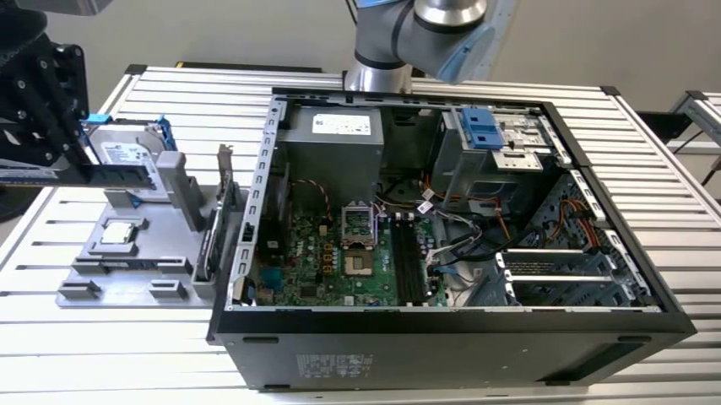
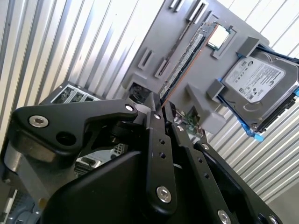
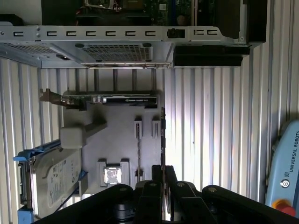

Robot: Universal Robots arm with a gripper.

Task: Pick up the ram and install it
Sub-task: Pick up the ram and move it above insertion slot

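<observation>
The ram (image 1: 118, 175) is a long, thin, dark blue-green stick held level in the air above the grey parts holder (image 1: 158, 253), at the exterior view's left. My black gripper (image 1: 66, 169) is shut on the middle of it. In the second wrist view the ram (image 2: 184, 60) runs out from between the closed fingers of the gripper (image 2: 161, 106). In the first wrist view the ram (image 3: 162, 140) shows edge-on, reaching out from the gripper (image 3: 163, 176). The open computer case (image 1: 451, 316) lies to the right, with black memory slots (image 1: 408, 261) on its green motherboard (image 1: 327, 253).
On the holder stand a silver hard drive in a blue frame (image 1: 130, 152), an upright expansion card (image 1: 225, 202) and a small square chip (image 1: 118, 236). The case wall nearest the holder (image 1: 268, 169) rises beside the card. A pendant (image 3: 285, 172) lies on the slatted table.
</observation>
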